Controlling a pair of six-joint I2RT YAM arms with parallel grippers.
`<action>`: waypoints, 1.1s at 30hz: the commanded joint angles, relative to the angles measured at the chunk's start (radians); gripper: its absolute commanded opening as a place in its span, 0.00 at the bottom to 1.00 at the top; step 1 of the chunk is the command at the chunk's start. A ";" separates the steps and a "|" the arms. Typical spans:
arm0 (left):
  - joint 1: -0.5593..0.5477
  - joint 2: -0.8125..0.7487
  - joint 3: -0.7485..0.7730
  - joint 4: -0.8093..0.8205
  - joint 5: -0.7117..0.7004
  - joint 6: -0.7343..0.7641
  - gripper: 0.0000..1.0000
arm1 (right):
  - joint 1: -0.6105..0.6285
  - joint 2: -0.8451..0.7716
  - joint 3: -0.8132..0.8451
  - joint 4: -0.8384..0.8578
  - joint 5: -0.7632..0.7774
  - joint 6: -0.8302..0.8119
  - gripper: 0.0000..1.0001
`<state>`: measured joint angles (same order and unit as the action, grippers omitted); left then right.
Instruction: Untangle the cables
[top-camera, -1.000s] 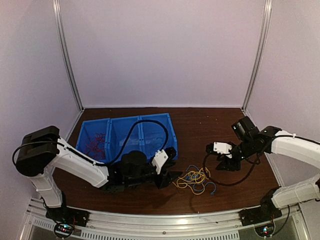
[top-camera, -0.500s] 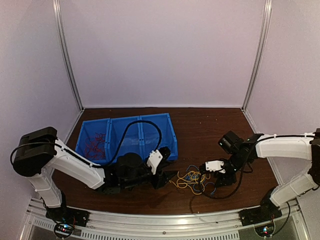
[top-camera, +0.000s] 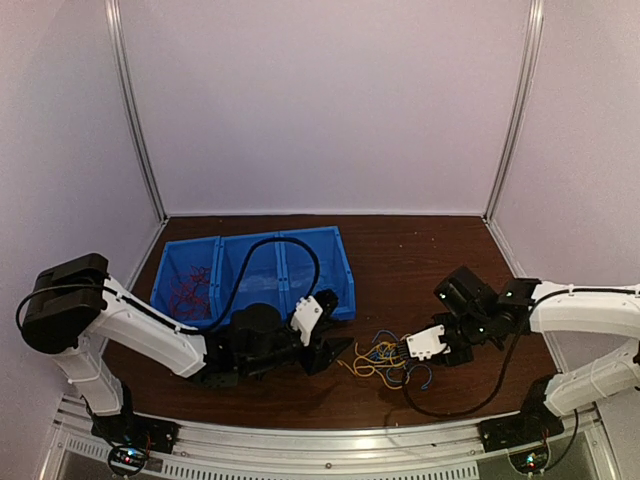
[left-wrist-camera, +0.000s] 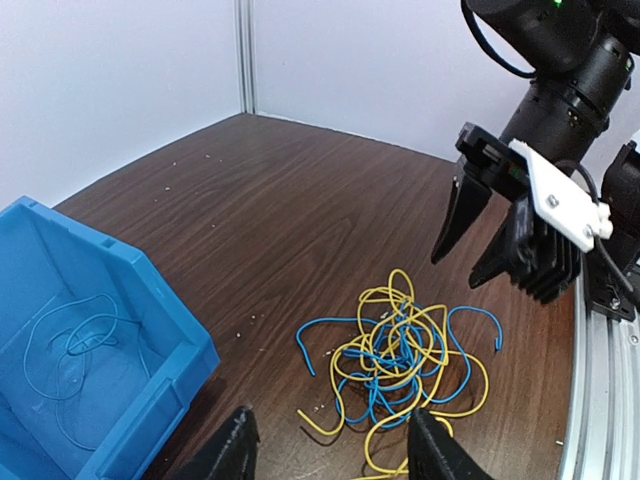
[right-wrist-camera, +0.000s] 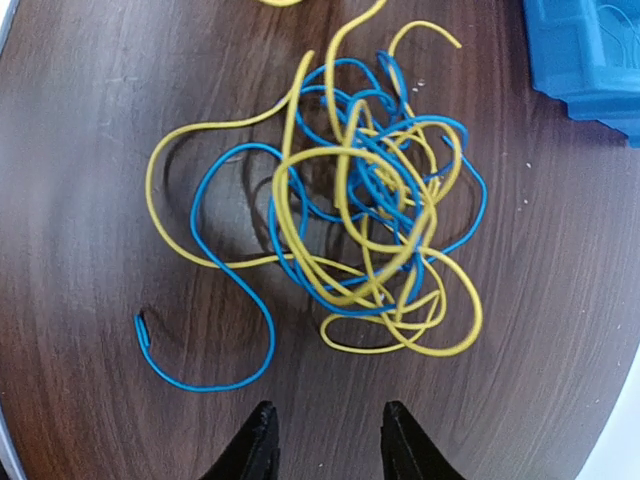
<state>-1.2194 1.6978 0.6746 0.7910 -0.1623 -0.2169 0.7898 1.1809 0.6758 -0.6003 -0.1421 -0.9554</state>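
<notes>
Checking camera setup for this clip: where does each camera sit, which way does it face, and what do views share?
Top external: high behind the bases, looking down at the table; both arms, left hand, right hand.
Left wrist: low, facing across the cable tangle toward the right hand; own fingertips at bottom.
Right wrist: straight down on the tangle; own fingertips at bottom.
Shared: tangle and blue bin in all three.

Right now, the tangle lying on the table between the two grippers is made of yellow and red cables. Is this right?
Not quite. The tangle is made of yellow and blue cables, with no red strand in it. The right wrist view shows this most clearly. The rest holds: it lies on the table, between the left gripper and the right gripper.
</notes>
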 joint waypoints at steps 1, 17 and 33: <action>-0.003 -0.019 -0.020 0.033 -0.025 -0.029 0.52 | 0.086 0.062 -0.045 0.041 0.198 -0.082 0.35; -0.003 -0.069 -0.145 0.093 -0.073 -0.075 0.52 | 0.229 0.096 -0.081 0.043 0.329 -0.137 0.35; -0.003 -0.069 -0.158 0.093 -0.094 -0.093 0.52 | 0.375 0.171 -0.087 0.083 0.334 -0.089 0.33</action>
<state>-1.2194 1.6478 0.5274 0.8242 -0.2348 -0.2947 1.1431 1.3197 0.5827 -0.5415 0.1890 -1.0698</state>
